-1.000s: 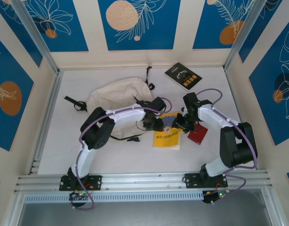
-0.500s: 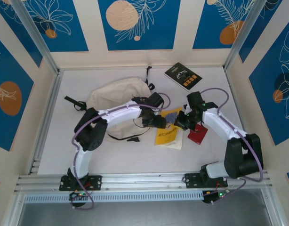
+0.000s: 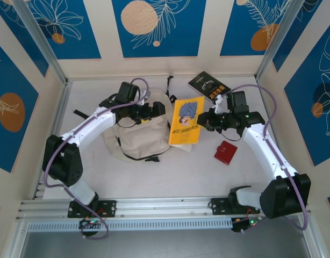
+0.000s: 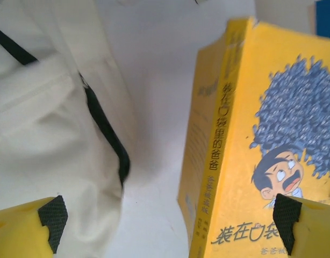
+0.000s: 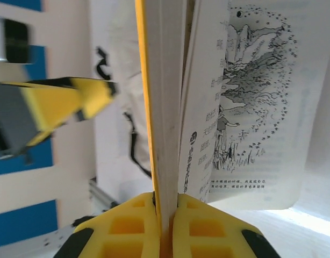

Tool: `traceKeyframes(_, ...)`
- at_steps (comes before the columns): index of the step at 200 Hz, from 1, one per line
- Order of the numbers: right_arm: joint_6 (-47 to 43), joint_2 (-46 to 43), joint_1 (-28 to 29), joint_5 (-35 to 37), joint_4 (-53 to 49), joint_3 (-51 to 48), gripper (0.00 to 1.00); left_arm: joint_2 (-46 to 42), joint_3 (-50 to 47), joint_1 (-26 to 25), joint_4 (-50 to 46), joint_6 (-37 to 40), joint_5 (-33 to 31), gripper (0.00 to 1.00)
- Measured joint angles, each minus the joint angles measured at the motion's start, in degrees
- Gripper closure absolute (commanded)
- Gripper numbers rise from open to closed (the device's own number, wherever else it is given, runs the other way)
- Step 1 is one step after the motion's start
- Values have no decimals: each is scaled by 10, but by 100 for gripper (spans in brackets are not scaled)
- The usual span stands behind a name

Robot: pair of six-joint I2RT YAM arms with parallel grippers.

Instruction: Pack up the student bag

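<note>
We see the soft, rumpled cream canvas student bag [image 3: 134,141] lying flat, long axis near-to-far. The left gripper [image 3: 153,110] gapes wide and empty. The right gripper [image 5: 166,207] pinches a glossy yellow paperback [image 3: 186,121].

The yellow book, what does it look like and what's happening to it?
The yellow book is a paperback with a cartoon boy, a big blue-grey scribbly cloud above his head and Chinese writing. The right gripper pinches its edge, holding it up beside the bag. Some inner pages hang open, showing a drawing.
</note>
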Motion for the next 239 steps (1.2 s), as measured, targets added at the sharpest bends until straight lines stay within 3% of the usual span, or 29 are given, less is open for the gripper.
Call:
traceKeyframes(36, 23, 34, 9, -84, 53, 19, 99, -18, -39, 8, 73, -42, 96, 0)
traceKeyframes(98, 68, 72, 19, -171, 125, 22, 99, -20, -54, 10, 177, -102, 171, 8)
traceKeyframes(108, 73, 74, 20, -178, 134, 21, 99, -18, -55, 10, 188, -109, 177, 14)
traceKeyframes(145, 84, 74, 19, -195, 159, 20, 96, -16, -58, 14, 211, -130, 186, 57)
traceKeyframes(154, 83, 74, 18, -195, 161, 19, 89, -16, -59, 16, 215, -137, 187, 68)
traceKeyframes(166, 81, 74, 18, -190, 157, 16, 70, -17, -60, 19, 218, -138, 188, 82)
traceKeyframes(182, 69, 71, 16, -169, 136, 12, 45, -21, -68, 26, 225, -151, 187, 92)
traceKeyframes(193, 56, 64, 14, -138, 114, 9, 33, -29, -77, 31, 225, -154, 185, 98)
traceKeyframes(212, 58, 29, 9, -90, 103, -16, 24, -47, -87, 46, 217, -161, 178, 100)
traceKeyframes(239, 108, -36, 7, -43, 134, -76, 18, -71, -89, 69, 194, -164, 141, 100)
